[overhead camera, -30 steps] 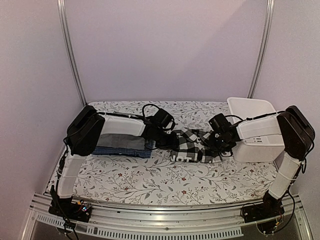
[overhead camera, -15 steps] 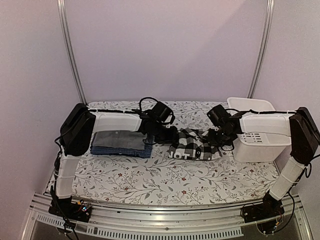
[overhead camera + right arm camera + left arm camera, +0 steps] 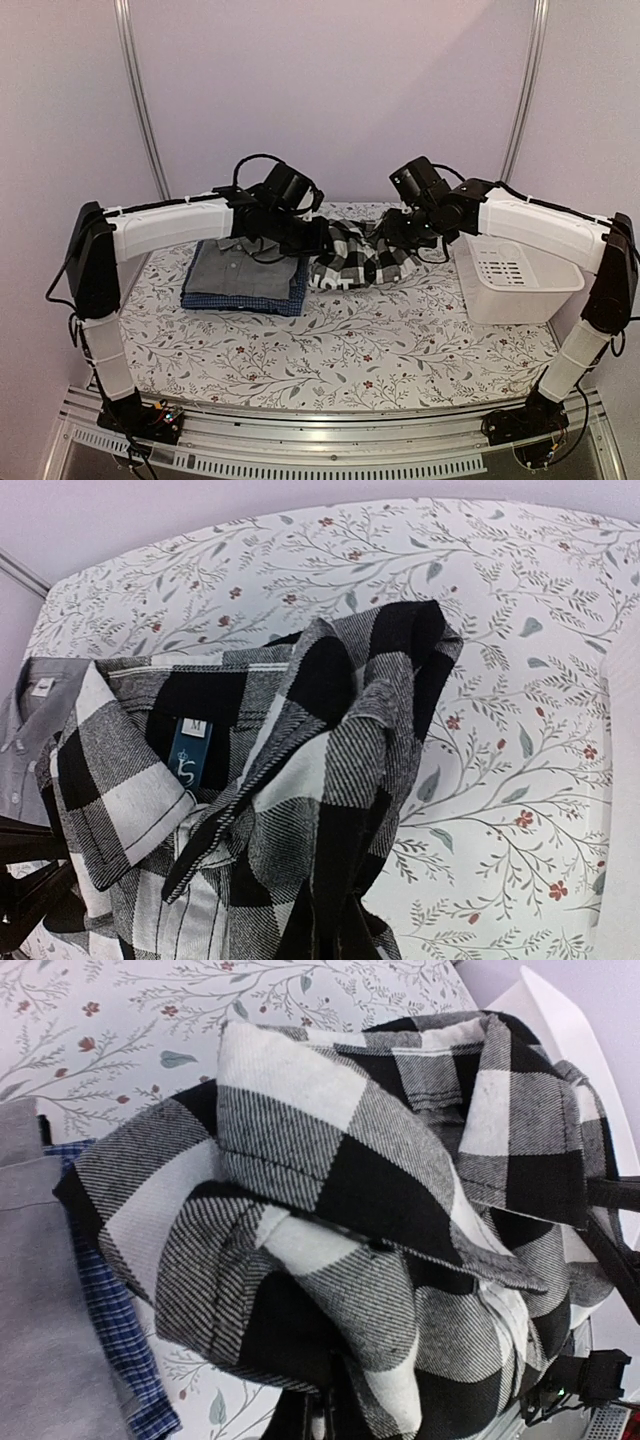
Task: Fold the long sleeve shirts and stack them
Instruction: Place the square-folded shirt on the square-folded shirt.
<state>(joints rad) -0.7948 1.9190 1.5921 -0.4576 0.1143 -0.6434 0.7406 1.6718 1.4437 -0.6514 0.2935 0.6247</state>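
The black-and-white checked cloth shirt (image 3: 358, 258) hangs bunched over the flowery tabletop (image 3: 350, 345), its long way running side to side. The left claw (image 3: 322, 238) pinches one end tight, the right claw (image 3: 392, 228) the other. Just beside it, a plain grey shirt (image 3: 240, 272) lies on a blue shirt (image 3: 255, 300).

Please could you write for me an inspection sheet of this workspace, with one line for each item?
Surface: table with a floral-print cover, lying flat.
Job's things: checked shirt bunched, held up between the two arms; grey shirt folded, lying on the folded blue shirt, at the left.
Clutter: white basket at the right; nothing else seen.
Grippers: left gripper and right gripper, both shut on the checked shirt.
Cables: black cables loop above both wrists.
Surroundings: plain wall, metal posts at the back, metal rail at the near edge.
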